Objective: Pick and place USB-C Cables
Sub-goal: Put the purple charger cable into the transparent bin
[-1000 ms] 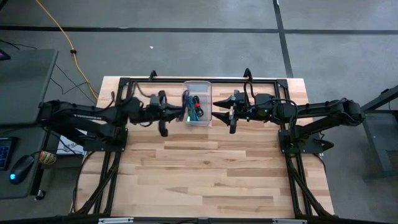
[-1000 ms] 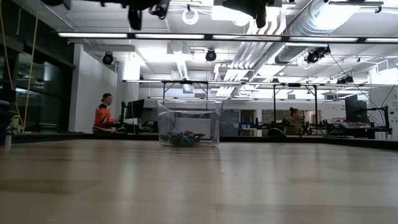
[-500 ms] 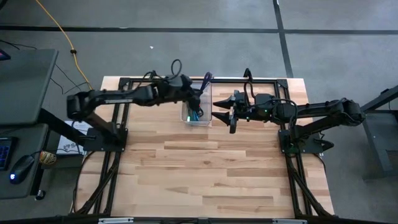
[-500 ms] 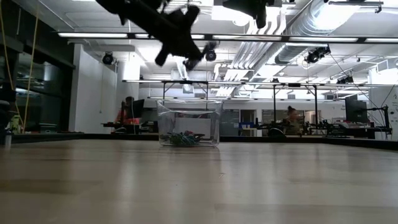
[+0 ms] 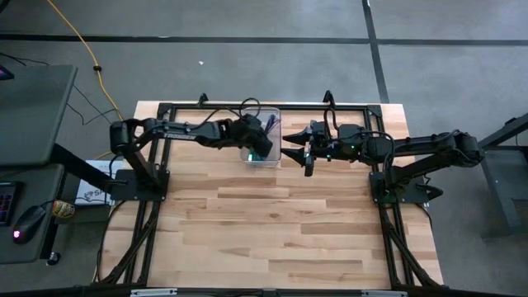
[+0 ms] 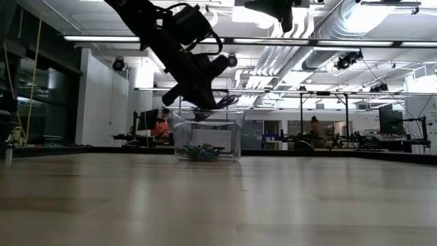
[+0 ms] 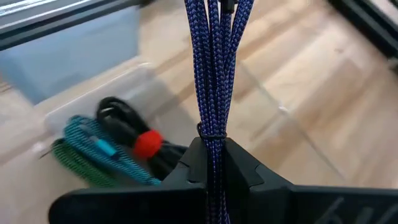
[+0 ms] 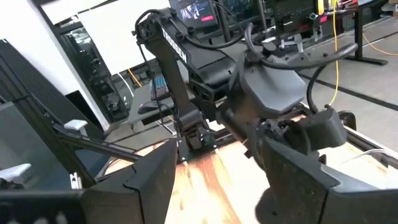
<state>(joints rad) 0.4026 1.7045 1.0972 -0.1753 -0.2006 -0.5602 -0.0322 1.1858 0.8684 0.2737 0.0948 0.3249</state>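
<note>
- High view: the left gripper [image 5: 262, 140] is hanging over the clear bin [image 5: 272, 110] at the table's [image 5: 280, 223] far edge, while the right gripper [image 5: 307, 153] is waiting just beside the bin.
- Low view: the left gripper is hovering above the bin's rim, with a cable loop trailing from it.
- Left wrist view: the fingers [image 7: 245, 174] are pinching the purple cable [image 7: 214, 68] at its tie, over the teal cable [image 7: 102, 149], green cable [image 7: 78, 167] and red-and-black cable [image 7: 140, 146] lying in the bin. The braided bundle looks light and floppy, so the tied waist is probably the surest hold.
- Right wrist view: the right fingers [image 8: 301, 177] are standing apart, holding nothing.
</note>
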